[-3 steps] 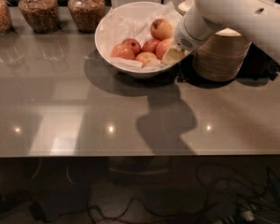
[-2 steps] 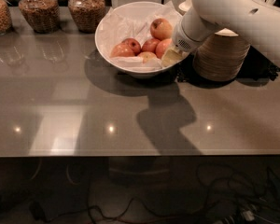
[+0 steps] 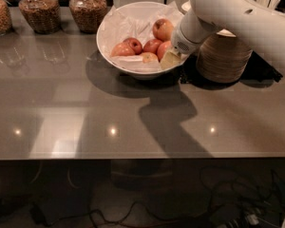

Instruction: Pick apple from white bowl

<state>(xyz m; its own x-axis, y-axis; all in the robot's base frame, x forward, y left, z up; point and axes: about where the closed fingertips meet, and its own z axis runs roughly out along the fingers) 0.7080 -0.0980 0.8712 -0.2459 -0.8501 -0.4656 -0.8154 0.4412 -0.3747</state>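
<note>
Grey, glossy table [image 3: 61, 118] surface fills the near part of the scene, and below its near edge some cables [image 3: 109, 217] are seen on the dark floor. A shadow of the arm is thrown on the table just in front of the white bowl [image 3: 133, 73], which is placed far on the table, a little right of the middle. The bowl is lined with crinkled white paper [image 3: 121, 25], and several reddish apples [image 3: 133, 45] are lying in it, gathered toward its near half.

The gripper [image 3: 170, 60] is lowered into the bowl at its near right rim, touching or just beside the nearest apples. Whether it is released or clenched on something cannot be told, because only one pale part of it is shown. The rest is covered by the white arm [image 3: 237, 18], which comes in from the far right.

The task is judged to be at the reaching or grasping step. The bowl is reached, but no apple is seen lifted out, so the lifting is left to be done. Which apple is aimed at cannot be told.

Right of the bowl, a stack of beige bowls [image 3: 223, 56] is partly hidden by the arm. At the far left, three jars [image 3: 88, 8] with brown content are cut off by the upper edge.
</note>
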